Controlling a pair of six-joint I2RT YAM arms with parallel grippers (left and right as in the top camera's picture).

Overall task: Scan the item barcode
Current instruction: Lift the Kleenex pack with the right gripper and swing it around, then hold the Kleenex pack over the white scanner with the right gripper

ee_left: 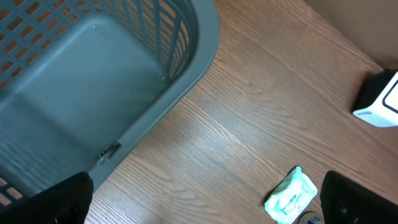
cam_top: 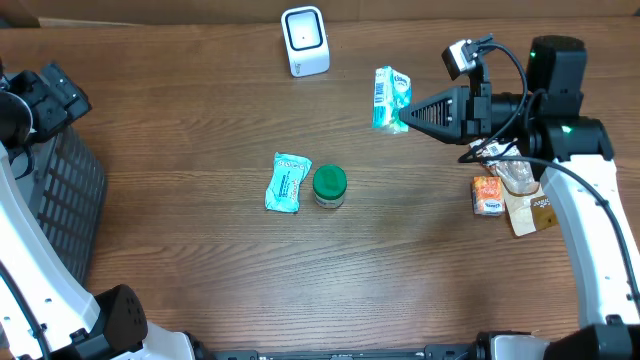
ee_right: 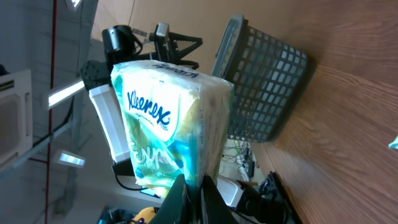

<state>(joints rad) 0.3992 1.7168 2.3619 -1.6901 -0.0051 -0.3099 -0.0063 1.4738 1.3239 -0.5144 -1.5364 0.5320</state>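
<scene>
From above, the right gripper (cam_top: 404,113) is clamped on the tissue pack (cam_top: 390,96), held up off the brown wood-grain tabletop (cam_top: 200,260) just right of the white scanner (cam_top: 305,40). I'd judge the pickup done and the barcode pass not yet made. The left wrist view shows the left gripper (ee_left: 208,202) spread wide and empty beside the grey basket (ee_left: 93,81) (idle, it seems). The right wrist view has the pack pinched at its lower edge, with a cluttered room of stands and cables behind.

Basket (cam_top: 70,190) far left, scanner (cam_top: 305,42) at the back — jar (cam_top: 329,185) beside packet (cam_top: 288,183) mid-table
</scene>
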